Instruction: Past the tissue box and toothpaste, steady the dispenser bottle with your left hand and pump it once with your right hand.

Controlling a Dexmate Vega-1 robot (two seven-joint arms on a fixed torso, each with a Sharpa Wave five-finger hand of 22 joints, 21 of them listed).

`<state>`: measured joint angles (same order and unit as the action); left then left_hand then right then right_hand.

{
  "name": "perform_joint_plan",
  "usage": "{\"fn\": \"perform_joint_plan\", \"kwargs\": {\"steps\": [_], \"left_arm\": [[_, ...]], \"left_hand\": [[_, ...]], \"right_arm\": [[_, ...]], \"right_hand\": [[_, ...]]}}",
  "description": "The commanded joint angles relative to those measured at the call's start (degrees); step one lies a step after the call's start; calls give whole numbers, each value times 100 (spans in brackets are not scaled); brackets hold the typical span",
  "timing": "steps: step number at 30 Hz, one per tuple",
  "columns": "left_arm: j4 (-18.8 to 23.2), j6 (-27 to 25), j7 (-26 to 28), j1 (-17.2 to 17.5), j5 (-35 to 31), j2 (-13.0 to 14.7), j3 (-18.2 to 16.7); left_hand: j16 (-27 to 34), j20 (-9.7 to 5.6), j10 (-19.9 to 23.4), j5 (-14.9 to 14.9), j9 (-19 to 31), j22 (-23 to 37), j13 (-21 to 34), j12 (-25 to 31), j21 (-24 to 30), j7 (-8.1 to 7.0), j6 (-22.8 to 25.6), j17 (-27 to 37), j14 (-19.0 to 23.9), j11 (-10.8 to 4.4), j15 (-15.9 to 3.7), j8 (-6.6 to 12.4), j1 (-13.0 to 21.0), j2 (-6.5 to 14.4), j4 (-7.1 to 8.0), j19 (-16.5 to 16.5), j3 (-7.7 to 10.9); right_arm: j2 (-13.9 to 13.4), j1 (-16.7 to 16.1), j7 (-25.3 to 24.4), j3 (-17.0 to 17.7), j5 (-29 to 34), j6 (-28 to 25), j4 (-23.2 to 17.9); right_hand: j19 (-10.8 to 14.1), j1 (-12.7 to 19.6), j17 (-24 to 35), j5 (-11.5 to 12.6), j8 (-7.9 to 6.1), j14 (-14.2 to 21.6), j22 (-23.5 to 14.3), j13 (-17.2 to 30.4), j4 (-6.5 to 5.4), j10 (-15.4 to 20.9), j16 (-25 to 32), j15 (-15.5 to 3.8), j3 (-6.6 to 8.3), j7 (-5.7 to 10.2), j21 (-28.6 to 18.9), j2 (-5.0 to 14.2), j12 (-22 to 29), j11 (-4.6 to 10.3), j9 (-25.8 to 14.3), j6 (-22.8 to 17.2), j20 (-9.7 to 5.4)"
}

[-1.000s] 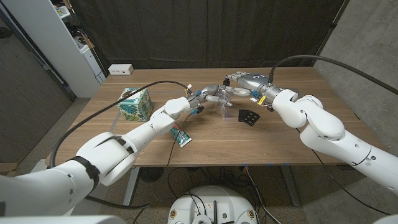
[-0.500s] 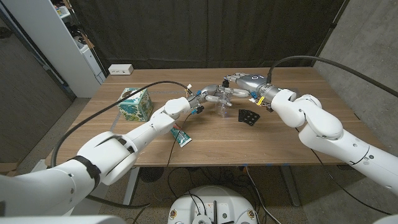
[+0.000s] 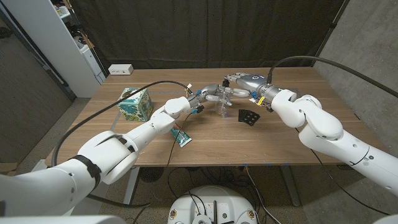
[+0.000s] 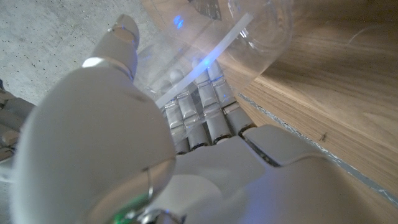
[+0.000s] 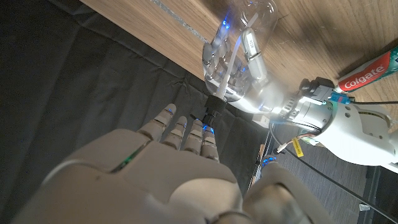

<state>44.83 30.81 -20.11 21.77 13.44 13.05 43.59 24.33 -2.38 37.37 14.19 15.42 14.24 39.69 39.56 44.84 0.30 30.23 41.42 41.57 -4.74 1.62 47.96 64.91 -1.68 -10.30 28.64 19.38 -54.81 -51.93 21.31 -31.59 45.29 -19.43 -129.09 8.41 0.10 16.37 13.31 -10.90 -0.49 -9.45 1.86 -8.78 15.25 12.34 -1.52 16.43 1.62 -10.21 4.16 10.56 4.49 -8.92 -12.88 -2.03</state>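
Observation:
A clear dispenser bottle (image 3: 222, 108) stands upright at the middle of the wooden table (image 3: 280, 140), right of the tissue box (image 3: 135, 102) and beyond the toothpaste tube (image 3: 180, 135). My left hand (image 3: 208, 94) grips the bottle from its left side. In the left wrist view its fingers (image 4: 199, 118) wrap the clear wall of the bottle (image 4: 249, 25). My right hand (image 3: 241, 79) hovers over the pump top with fingers stretched out. The right wrist view has those fingers (image 5: 186, 134) pointing at the pump head (image 5: 214, 112) above the bottle (image 5: 239, 43); whether they touch it is unclear.
A flat black piece (image 3: 249, 117) lies just right of the bottle. The toothpaste (image 5: 367, 71) lies under my left forearm. A white cabinet (image 3: 56, 43) stands off the table's far left, and a white power strip (image 3: 120, 69) lies on the table's back left corner.

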Motion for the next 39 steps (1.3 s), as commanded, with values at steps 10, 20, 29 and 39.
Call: {"fn": "perform_joint_plan", "kwargs": {"steps": [10, 20, 29, 39], "left_arm": [[284, -48, -11, 118, 1, 118, -3], [456, -113, 27, 191, -1, 195, -22], [618, -170, 74, 268, -16, 262, -29], [763, -242, 100, 332, -21, 326, -37]], "left_hand": [[-53, -654, 706, -22, 25, 0, 31, 38, 106, -464, 526, 13, 629, -675, -1539, 34, 655, 933, 34, -36, -12], [-72, -654, 705, -24, 10, -13, 16, 21, 160, -460, 535, 21, 645, -678, -1539, 28, 651, 936, 37, -53, -18], [-90, -653, 711, -24, 6, -25, 16, 15, 209, -463, 535, 31, 658, -679, -1538, 25, 651, 938, 37, -75, -22], [-115, -655, 715, -24, 7, -41, 25, 11, 263, -458, 529, 43, 656, -679, -1539, 22, 649, 938, 36, -104, -25]], "right_arm": [[45, -140, -424, 137, -150, -195, -155], [38, -178, -494, 150, -113, -269, -239], [-4, -245, -526, 203, -115, -306, -339], [-29, -329, -630, 268, -139, -305, -397]], "right_hand": [[85, 16, 6, 5, -32, 66, -19, 899, -38, 140, 47, -18, -3, -17, -64, 240, 40, 40, -163, -75, -140], [91, 20, 2, 7, -31, 71, -18, 899, -37, 138, 50, -22, -5, -9, -66, 242, 39, 37, -163, -72, -137], [97, 25, -2, 9, -34, 84, -18, 899, -35, 138, 56, -19, -7, -21, -68, 244, 38, 46, -163, -80, -138], [126, 36, -13, 12, -37, 103, -17, 899, -30, 154, 62, -41, -4, -11, -75, 251, 43, 50, -163, -89, -129]]}}
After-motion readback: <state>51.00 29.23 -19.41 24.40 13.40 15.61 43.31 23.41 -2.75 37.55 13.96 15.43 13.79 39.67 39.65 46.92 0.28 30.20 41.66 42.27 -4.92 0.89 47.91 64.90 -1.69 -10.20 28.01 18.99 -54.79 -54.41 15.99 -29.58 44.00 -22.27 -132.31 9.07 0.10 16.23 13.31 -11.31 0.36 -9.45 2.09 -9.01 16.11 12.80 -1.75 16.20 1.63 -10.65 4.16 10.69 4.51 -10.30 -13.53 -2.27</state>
